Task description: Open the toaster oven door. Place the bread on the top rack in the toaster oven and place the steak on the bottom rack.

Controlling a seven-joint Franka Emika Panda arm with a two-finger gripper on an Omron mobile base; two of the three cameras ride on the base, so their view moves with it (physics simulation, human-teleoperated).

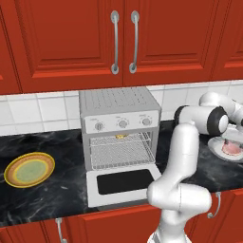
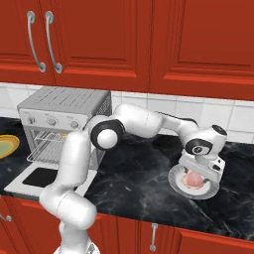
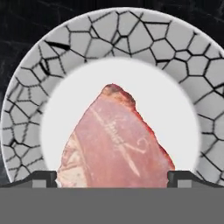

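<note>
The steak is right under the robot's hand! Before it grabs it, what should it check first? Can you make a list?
1. Toaster oven door dropped open: ok.
2. Bread already inside the toaster oven: ok; a small golden piece sits at the back, though which rack it is on cannot be told.
3. Gripper open: ok; fingertips stand wide apart.
4. Steak between the fingertips: ok, in the hand view.
5. Steak lying on the white-grey plate: ok.
6. Gripper low enough to close on the steak: cannot tell.
</note>
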